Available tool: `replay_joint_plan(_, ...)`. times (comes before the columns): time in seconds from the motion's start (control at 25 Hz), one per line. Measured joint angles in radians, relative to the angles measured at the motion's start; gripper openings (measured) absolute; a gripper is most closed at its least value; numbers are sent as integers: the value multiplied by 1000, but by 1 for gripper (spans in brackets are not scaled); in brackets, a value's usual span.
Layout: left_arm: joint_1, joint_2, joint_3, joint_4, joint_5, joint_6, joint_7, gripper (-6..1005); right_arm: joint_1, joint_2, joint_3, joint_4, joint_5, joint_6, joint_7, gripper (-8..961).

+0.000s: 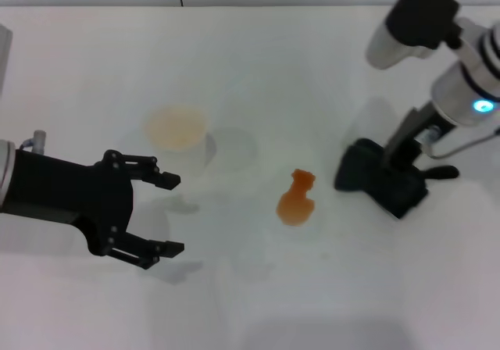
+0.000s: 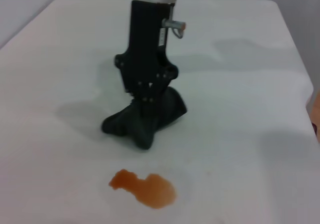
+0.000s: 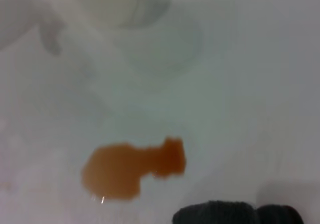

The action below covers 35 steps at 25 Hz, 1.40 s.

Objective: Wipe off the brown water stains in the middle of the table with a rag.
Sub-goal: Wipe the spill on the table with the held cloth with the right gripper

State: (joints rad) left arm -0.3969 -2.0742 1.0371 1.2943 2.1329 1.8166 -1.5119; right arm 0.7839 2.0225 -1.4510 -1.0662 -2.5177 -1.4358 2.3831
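In the head view, the orange-brown, vase-shaped translucent water stains (image 1: 296, 200) are lying untouched on the broad white smooth table (image 1: 258, 69), so the wiping is not yet begun. The right gripper (image 1: 394, 174) is pinching the soft, dark crumpled rag (image 1: 380, 180) against the table just to the right of the stains. The left gripper (image 1: 168, 215) is hovering spread wide and empty, well to the stains' left, near a translucent cup (image 1: 178, 135).

In the left wrist view, the rag (image 2: 145, 116) is bunching under the right gripper (image 2: 147, 95), close behind the stains (image 2: 145, 187) but apart from them.

In the right wrist view, the stains (image 3: 131, 168) are showing whole, glossy, sharp-edged; the rag (image 3: 235, 213) is sitting beside them.
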Motion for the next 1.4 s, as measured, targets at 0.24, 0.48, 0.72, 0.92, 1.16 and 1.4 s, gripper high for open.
replay_joint_plan(0.24, 1, -1, 15, -7, -5, 0, -5, 889, 76, 2, -62, 68, 22, 103, -3, 93)
replay_joint_plan(0.48, 2, -1, 21, -9, -7, 0, -8, 889, 111, 2, -154, 102, 88, 143, -10, 94)
replay_joint_plan(0.72, 2, -1, 21, -9, -8, 0, -9, 888, 109, 2, -323, 46, 233, 135, -19, 94)
replay_joint_plan(0.92, 1, -1, 21, -9, -7, 0, -10, 888, 106, 2, -432, -3, 320, 113, -21, 92)
replay_joint_plan(1.16, 1, -1, 21, -9, -8, 1, -5, 888, 102, 4, -461, -6, 331, 127, -34, 89)
replay_joint_plan(1.4, 5, -1, 21, -9, -7, 1, -2, 888, 96, -4, -358, 16, 272, 167, -65, 89)
